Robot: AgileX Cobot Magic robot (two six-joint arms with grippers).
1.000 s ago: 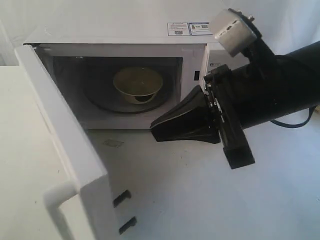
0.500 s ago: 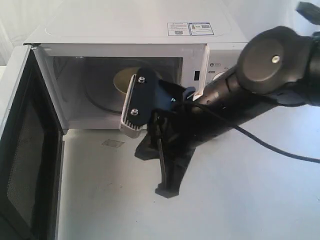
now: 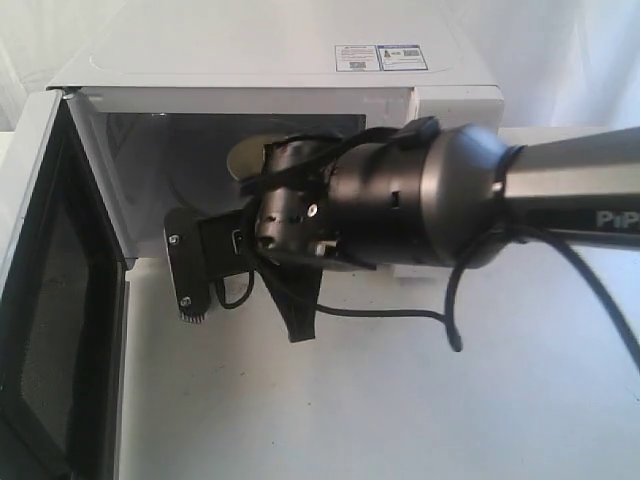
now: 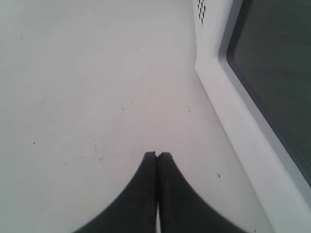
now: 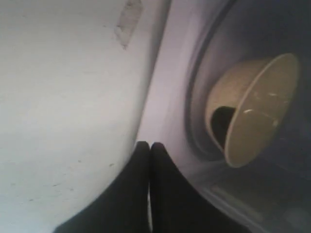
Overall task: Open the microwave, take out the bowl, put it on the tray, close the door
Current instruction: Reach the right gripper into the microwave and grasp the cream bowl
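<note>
The white microwave stands with its door swung wide to the left. My right arm crosses in front of the cavity and hides most of the cream bowl. The right wrist view shows the bowl whole, resting on the turntable inside. My right gripper is shut and empty, its tips just outside the cavity's front sill. My left gripper is shut and empty above the white table, beside the door. The tray is out of view.
The white tabletop spreads out in front of the microwave. A black cable loops under the right arm. The open door's dark window fills the left edge. A small pale patch marks the table near the sill.
The door has swung from half open to wide open. My right arm has swept left across the cavity and rolled, its shut gripper now pointing down at the sill.
</note>
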